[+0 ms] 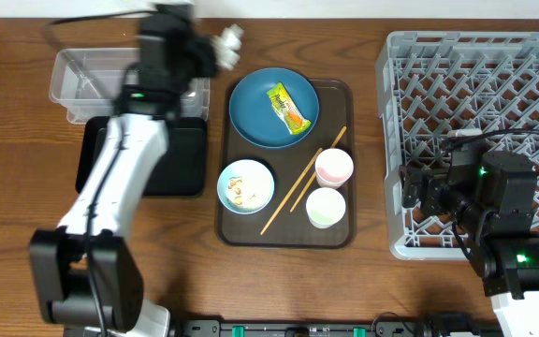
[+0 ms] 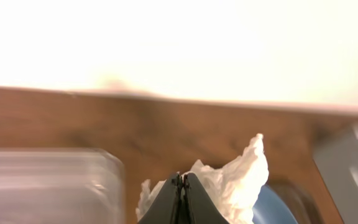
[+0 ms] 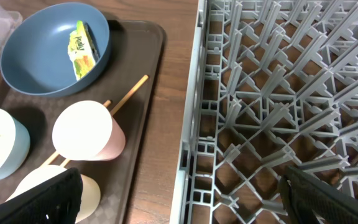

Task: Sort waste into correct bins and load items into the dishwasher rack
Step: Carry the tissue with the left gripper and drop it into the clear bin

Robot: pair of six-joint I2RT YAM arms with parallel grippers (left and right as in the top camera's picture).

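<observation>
- The crumpled white paper scrap is pinched between the left fingers. It bulges up and to the right past their tips in the wrist view.
- The left fingers are pressed fully together on that scrap and hold it in the air over the far side of the table.
- From overhead, the scrap hangs between the clear tub and the dark-blue plate, and this part of the picture is blurred.
- The black tray lies just in front of the tub, partly under the left arm.
- The right fingers are spread as wide as they go and hold nothing. They hover above the left edge of the dishwasher rack.
- The brown serving tray sits between the black tray and the rack.
- The plate stands on the serving tray, with the yellow-green wrapper lying in it.
- Also on the serving tray are the light-blue bowl, which holds white food bits, the pink cup and the white cup.
- The chopsticks lie slantwise between the bowl and the cups.
- The cups are the things nearest the right fingers, just across the rack's edge.
</observation>
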